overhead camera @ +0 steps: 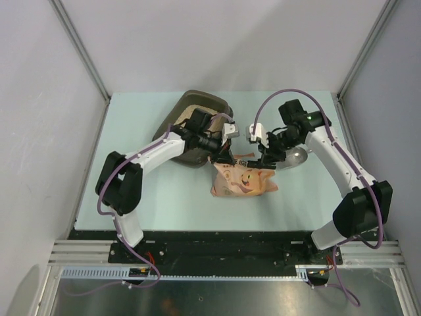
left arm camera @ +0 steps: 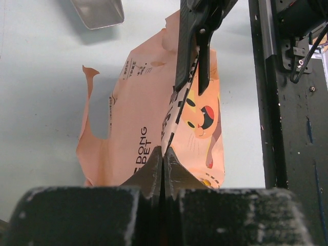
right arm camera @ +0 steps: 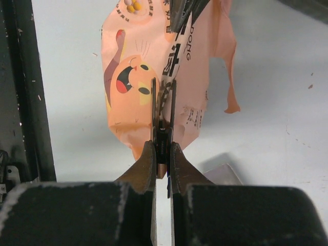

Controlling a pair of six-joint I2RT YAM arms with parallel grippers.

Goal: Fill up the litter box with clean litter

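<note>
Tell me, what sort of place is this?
Probably a robot test booth, not a home: bare white walls, two arms bolted to a pale table, and a pink litter bag and litter box as props.

The salmon-pink plastic bag (left arm camera: pixel 134 113) carried dark capital letters running sideways down its panel. "DONG" stood in full, and beside it was a cut-off word ending in "BET" or "PET" in the left wrist view. The right wrist view showed "DONG" again, upside down. The block of small print (left arm camera: pixel 130 69) and the characters on the black-and-white strip (left arm camera: pixel 171 115) along the fold were too small to read.
</note>
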